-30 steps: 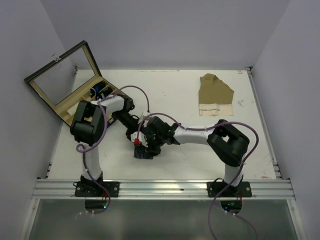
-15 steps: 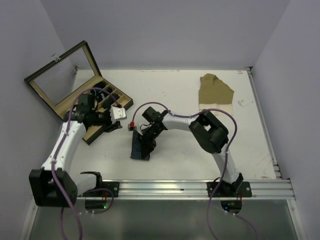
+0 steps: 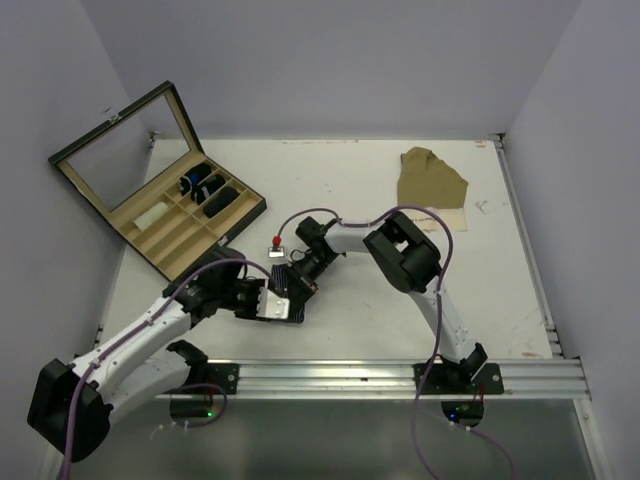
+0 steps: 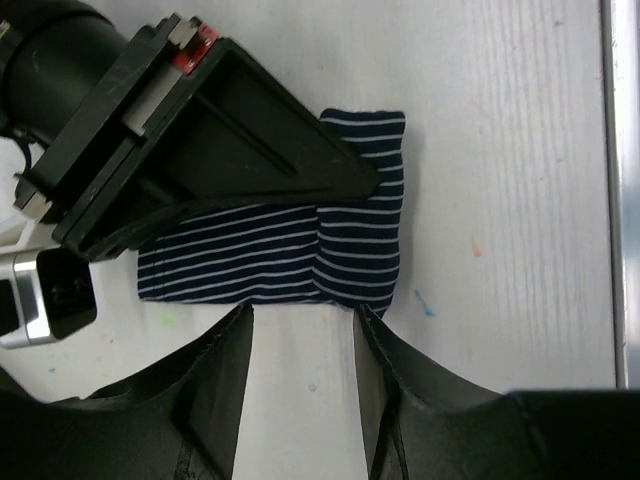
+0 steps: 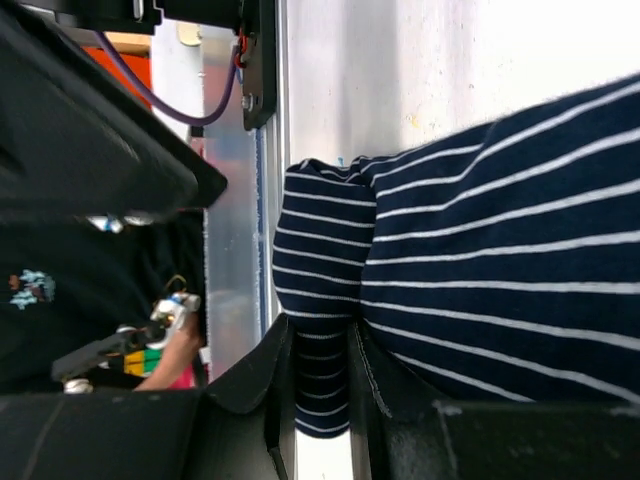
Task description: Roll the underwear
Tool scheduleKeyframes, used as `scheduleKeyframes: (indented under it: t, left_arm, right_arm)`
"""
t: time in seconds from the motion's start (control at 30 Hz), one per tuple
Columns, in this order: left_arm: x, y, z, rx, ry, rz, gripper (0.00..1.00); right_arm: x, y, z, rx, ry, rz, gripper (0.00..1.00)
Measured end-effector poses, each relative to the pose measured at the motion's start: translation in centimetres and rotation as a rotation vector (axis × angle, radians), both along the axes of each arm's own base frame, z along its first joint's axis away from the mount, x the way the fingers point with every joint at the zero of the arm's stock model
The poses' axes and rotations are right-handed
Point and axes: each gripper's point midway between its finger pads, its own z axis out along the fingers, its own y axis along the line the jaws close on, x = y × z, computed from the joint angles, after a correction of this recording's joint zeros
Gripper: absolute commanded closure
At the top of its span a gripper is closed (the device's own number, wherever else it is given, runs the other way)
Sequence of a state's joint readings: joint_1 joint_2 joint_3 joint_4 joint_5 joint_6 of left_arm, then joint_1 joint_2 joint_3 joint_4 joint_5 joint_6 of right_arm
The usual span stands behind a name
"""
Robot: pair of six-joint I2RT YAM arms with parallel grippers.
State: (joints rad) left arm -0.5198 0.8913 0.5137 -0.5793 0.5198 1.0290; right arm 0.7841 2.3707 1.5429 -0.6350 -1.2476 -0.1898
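Navy-striped underwear [image 4: 350,235] lies folded into a short band on the white counter [image 3: 350,190], low and centre in the overhead view, with one end doubled over. Your right tool [image 5: 318,332] is clenched at that doubled end, cloth pinched between its jaws. Your left tool [image 4: 303,325] is released, jaws apart just short of the band's long edge, with nothing between them. The roll looks barely begun. Next, ease the left tool onto the cloth to pin it while the right turns the end over.
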Motion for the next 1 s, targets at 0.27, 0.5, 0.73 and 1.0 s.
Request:
scheduleKeyframes:
  t: [0.27,0.5,0.73,1.0]
  left_arm:
    - [-1.7,-3.1,-1.2,0.009,0.026,-0.069,0.52]
    - [-1.9,-3.8,-3.7,0.044,0.083,-0.041,0.51]
    - [-1.3,-3.8,-5.6,0.083,0.118,0.012,0.94]
    - [-0.9,-5.1,-5.4,0.088,0.144,-0.038,1.0]
  right_arm:
    - [0.0,-0.3,0.0,-0.023,0.062,-0.018,1.0]
    - [0.2,-0.4,0.0,-0.036,0.078,-0.029,1.0]
    - [0.2,-0.5,-0.1,-0.033,0.075,-0.032,0.96]
    - [1.2,-2.2,0.7,-0.08,0.089,-0.105,0.4]
